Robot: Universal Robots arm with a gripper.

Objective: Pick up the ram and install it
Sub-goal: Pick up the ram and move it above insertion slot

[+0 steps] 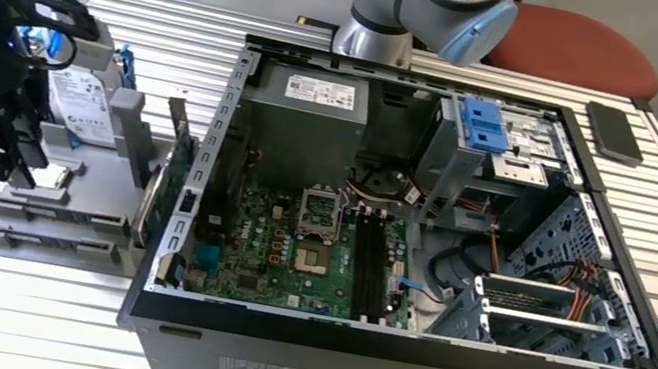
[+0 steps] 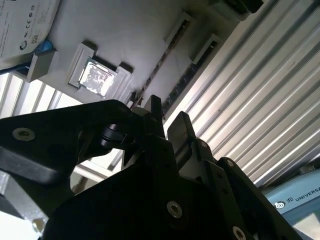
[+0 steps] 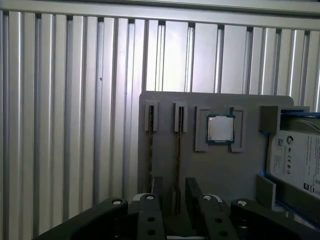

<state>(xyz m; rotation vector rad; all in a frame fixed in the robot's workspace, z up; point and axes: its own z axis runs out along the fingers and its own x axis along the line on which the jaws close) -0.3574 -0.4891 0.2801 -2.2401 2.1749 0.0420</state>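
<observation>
Two ram sticks stand on edge in the slots of a grey holder (image 1: 104,155). One ram (image 3: 178,150) (image 2: 160,62) is beside the CPU chip (image 3: 220,128); the other ram (image 3: 151,150) is one slot further from it. My black gripper (image 3: 173,200) (image 2: 167,125) (image 1: 19,176) hovers above the holder's near end, over the sticks' ends. Its fingers (image 3: 155,197) stand apart with a narrow gap and nothing between them. In the first wrist view the stick nearer the CPU runs toward that gap. The motherboard's long black memory slots (image 1: 370,263) lie inside the open computer case.
The open case (image 1: 408,351) fills the table's middle on the exterior view's right of the holder. A green card (image 1: 173,188) stands upright between them. A hard drive (image 1: 79,105) (image 3: 295,160) sits on the holder. A second arm (image 1: 415,7) stands behind the case, with a phone (image 1: 614,131) nearby.
</observation>
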